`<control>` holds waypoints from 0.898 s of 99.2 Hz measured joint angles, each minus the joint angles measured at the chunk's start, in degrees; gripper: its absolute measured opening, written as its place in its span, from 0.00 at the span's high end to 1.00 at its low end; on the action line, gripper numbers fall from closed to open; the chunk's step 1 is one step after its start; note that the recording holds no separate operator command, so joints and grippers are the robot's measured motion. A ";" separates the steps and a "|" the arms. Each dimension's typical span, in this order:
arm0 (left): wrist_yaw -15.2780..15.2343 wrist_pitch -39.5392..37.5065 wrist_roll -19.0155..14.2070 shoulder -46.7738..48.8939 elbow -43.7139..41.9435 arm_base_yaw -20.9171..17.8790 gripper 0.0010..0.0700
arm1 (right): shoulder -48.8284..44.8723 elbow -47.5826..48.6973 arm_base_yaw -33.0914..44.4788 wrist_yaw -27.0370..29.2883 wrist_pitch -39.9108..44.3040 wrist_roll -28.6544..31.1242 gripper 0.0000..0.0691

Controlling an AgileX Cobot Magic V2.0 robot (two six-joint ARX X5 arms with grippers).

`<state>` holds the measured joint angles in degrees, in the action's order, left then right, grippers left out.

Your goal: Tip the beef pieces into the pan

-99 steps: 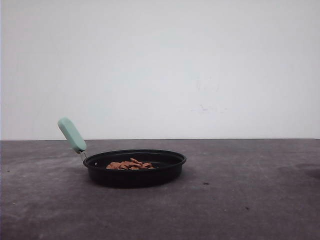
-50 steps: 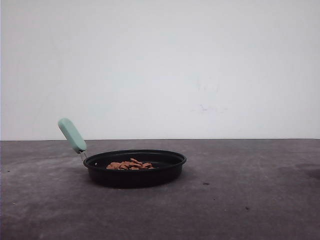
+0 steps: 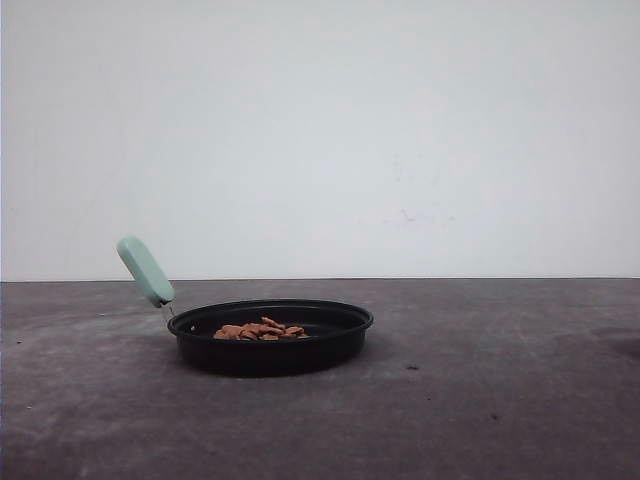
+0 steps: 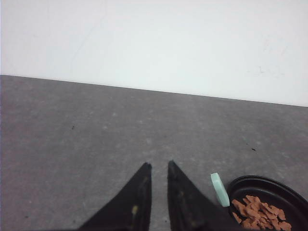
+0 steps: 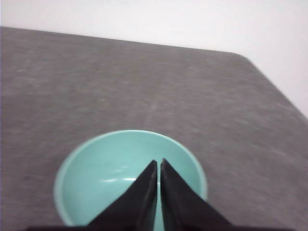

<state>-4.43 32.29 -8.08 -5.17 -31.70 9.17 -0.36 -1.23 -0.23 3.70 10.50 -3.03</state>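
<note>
The beef pieces (image 3: 262, 329) already lie in the pan (image 3: 270, 335), beside the nearly closed, empty left gripper (image 4: 159, 167). The right gripper (image 5: 158, 163), tips almost together and holding nothing, hangs over an empty teal bowl (image 5: 98, 180). Best to retreat both without nudging either dish.

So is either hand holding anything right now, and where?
Nothing is held: left hand is nearly closed over bare table; right hand is closed, empty, above the round teal bowl.

No readable text, label, brand, number or sign appears on anything.

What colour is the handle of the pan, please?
Pale mint green; the handle of the pan shows best in the front view.
</note>
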 joint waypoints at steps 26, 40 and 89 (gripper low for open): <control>0.02 0.07 0.00 0.00 0.00 0.00 0.96 | 0.13 0.00 0.13 -0.92 -0.04 -0.20 0.99; 0.02 0.07 0.00 0.00 0.00 0.00 0.96 | 0.13 0.00 0.13 -0.72 -0.57 -0.20 0.99; 0.02 0.07 0.00 0.00 0.00 0.00 0.96 | 0.13 0.00 0.13 -0.70 -0.87 -0.20 0.99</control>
<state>-4.40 32.36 -8.08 -5.17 -31.70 9.17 -0.23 -1.23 -0.10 3.01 9.63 -3.22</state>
